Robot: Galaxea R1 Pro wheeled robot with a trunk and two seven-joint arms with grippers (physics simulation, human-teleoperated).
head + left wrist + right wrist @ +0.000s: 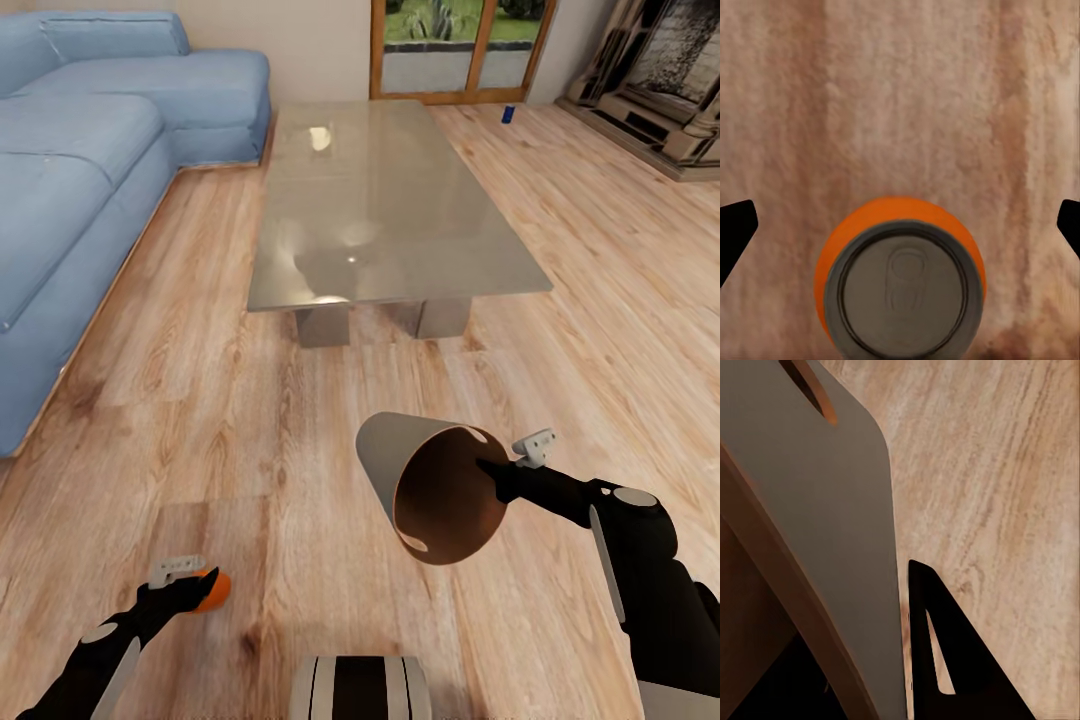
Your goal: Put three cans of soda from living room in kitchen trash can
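The bin (430,490), grey outside and tan-brown inside, is seen tipped on its side at lower right of centre, mouth turned toward the camera. An orange can (213,590) is seen at lower left. A blue can (508,114) stands upright on the floor, upper right.

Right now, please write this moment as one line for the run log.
place: living room | left gripper: open around orange can | right gripper: holds trash can by rim, tilted | blue can: on floor beyond glass table
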